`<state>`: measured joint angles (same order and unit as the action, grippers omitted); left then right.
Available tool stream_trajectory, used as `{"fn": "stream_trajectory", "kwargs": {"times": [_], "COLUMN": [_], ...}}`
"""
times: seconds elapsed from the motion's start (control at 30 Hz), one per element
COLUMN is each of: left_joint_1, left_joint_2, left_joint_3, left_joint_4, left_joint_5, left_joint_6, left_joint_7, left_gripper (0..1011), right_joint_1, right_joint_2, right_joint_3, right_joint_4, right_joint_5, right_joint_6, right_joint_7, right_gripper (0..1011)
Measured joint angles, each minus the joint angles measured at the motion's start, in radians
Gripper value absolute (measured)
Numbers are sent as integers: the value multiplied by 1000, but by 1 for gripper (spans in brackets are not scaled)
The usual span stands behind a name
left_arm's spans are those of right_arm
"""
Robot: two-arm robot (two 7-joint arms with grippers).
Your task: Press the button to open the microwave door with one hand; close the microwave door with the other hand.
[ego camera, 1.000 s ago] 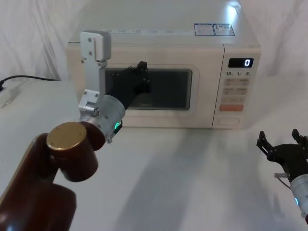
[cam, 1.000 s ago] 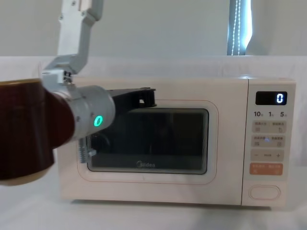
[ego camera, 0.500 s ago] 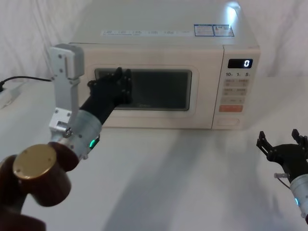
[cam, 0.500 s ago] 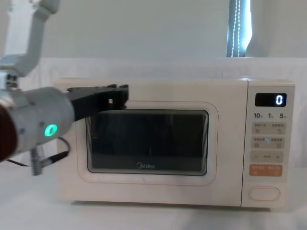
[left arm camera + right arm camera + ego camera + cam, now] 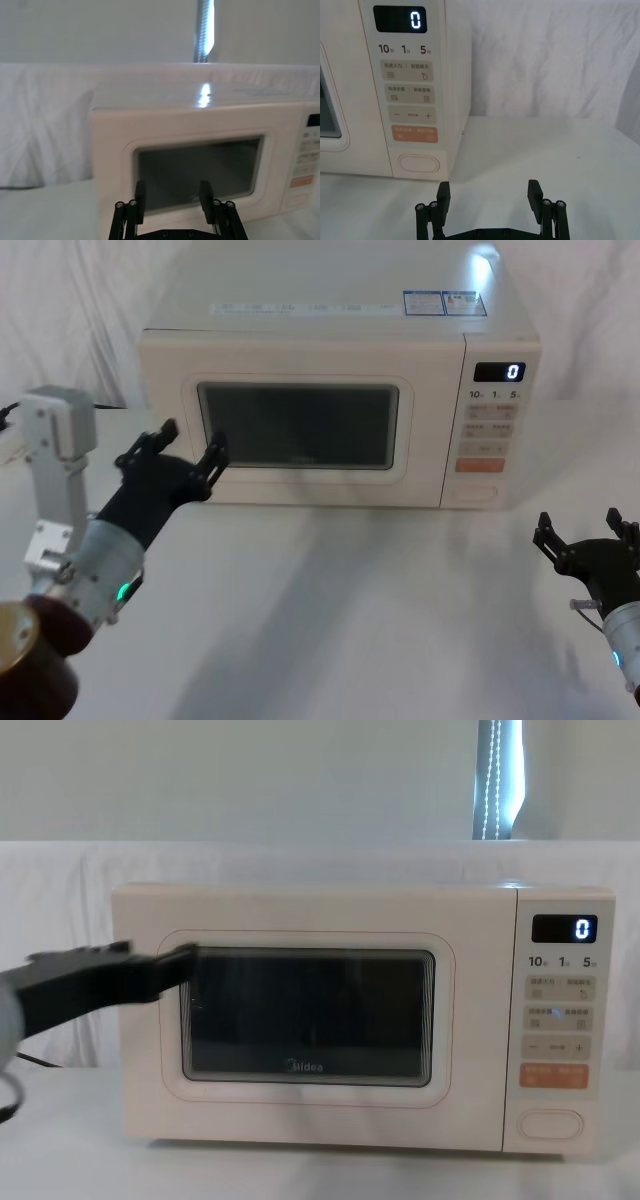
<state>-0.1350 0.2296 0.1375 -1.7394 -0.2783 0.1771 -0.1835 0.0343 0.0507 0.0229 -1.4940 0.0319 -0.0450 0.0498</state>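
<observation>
The microwave door sat flush and closed on the front of the microwave, left of the control panel, whose button lay at the bottom. The left gripper, fingers spread and empty, hovered just before the door's left edge. The right gripper, also released, hung low at the right, well apart from the button.

Head cam looked down from above; chest cam sat low, facing forward. Both shared the microwave door front; wrist cams closer.
</observation>
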Motion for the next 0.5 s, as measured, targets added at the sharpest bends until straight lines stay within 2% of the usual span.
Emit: {"fn": "stream_trajectory", "kwargs": {"times": [0.13, 0.17, 0.27, 0.43, 0.5], "left_joint_1": [55, 55, 104, 142, 153], "left_joint_2": [18, 18, 31, 35, 36], "left_joint_3": [-38, -38, -72, -100, -108], "left_joint_4": [-16, -16, -24, -25, -23], "left_joint_5": [-19, -19, -31, -48, -53], "left_joint_6": [-12, -12, -30, -43, -45], "left_joint_7": [8, 8, 14, 19, 20], "left_gripper": [795, 795, 899, 1001, 1001], "right_joint_1": [0, 0, 0, 0, 0], "right_joint_2": [0, 0, 0, 0, 0], "right_joint_3": [0, 0, 0, 0, 0], "right_joint_4": [0, 0, 0, 0, 0], "right_joint_5": [0, 0, 0, 0, 0], "right_joint_6": [0, 0, 0, 0, 0], "right_joint_7": [0, 0, 0, 0, 0], "right_gripper": [1002, 1002, 1002, 1002, 1002]}}
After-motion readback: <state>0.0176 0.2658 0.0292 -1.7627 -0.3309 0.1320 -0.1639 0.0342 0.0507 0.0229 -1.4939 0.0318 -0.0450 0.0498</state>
